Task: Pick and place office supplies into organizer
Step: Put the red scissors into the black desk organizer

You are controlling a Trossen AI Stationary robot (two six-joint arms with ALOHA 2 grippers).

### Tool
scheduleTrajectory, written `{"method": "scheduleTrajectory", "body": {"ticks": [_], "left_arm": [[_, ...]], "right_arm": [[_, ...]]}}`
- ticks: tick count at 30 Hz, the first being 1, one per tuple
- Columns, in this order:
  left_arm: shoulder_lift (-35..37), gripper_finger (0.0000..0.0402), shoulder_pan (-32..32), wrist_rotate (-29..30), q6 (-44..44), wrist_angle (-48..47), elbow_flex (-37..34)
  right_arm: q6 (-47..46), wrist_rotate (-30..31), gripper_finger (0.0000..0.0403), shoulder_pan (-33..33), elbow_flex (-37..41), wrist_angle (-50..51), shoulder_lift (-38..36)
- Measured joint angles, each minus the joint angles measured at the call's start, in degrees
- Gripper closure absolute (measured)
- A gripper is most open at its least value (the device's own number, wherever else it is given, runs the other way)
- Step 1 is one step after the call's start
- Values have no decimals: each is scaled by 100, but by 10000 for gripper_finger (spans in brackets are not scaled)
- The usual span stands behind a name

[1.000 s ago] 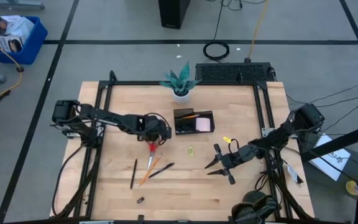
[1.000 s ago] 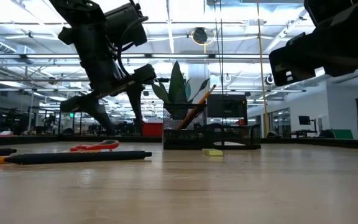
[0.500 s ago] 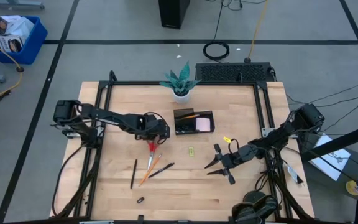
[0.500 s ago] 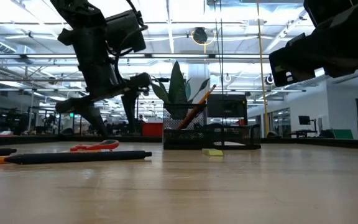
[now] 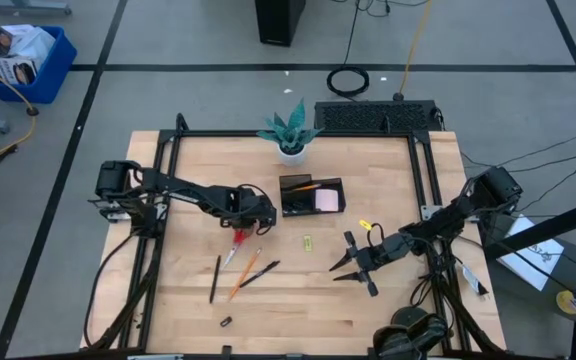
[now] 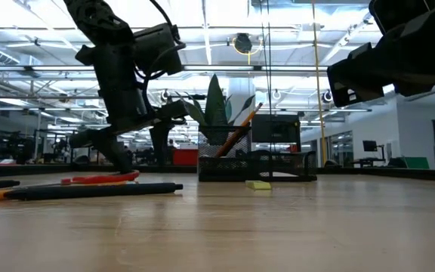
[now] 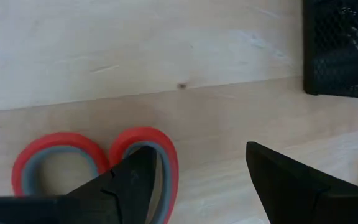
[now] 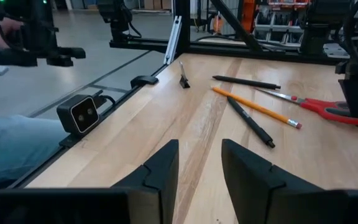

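Just above the centre of the high view, the small black mesh organizer tray [image 5: 311, 195] sits on the light wooden table [image 5: 298, 300]. Its upper compartment holds an orange pencil [image 5: 306, 186] lying slantwise; in the low view that pencil leans up out of the taller section. The lower compartment holds a pink square sticky-note pad [image 5: 327, 201] at its right end. What else lies inside cannot be made out.

The left gripper [image 5: 250, 218] hangs just left of the tray, directly over the red handles of the red-handled scissors [image 5: 235, 241]. In the left wrist view its dark fingers [image 7: 129, 183] stand spread apart, released, one tip over a red handle loop and the other over bare wood, clasping nothing. The scissors lie flat on the table, blades pointing toward the lower left.

Below them, left of centre, lie a loose orange pencil [image 5: 243, 273] and two thin black pens [image 5: 215, 278], well outside the tray. A small black clip [image 5: 226, 322] rests near the bottom edge, and a small yellow-green block [image 5: 307, 241] just below the tray.

The right gripper [image 5: 345, 262] waits at lower right of centre, fingers parted and grasping nothing. A white pot with a teal plant [image 5: 290, 135] stands above the tray.
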State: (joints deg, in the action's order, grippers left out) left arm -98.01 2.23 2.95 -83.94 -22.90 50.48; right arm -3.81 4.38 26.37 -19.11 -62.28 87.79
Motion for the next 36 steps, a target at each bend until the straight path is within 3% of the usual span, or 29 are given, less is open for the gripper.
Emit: {"method": "scheduleTrajectory", "body": {"ticks": [4,12,19,28,36], "left_arm": [[-10,167,-27,-14,24,-42,-7],[-20,296,-34,-32,136,-53,-19],[-32,383,-23,-44,446,225,-31],[-42,367,-6,-165,610,370,-35],[168,393,-162,-361,977,815,-46]], "right_arm": [[0,0,292,0,0,13,0],[-2,0,292,0,0,20,0],[-4,0,296,0,0,42,0],[-7,0,297,0,0,42,0],[-76,0,296,0,0,46,0]]}}
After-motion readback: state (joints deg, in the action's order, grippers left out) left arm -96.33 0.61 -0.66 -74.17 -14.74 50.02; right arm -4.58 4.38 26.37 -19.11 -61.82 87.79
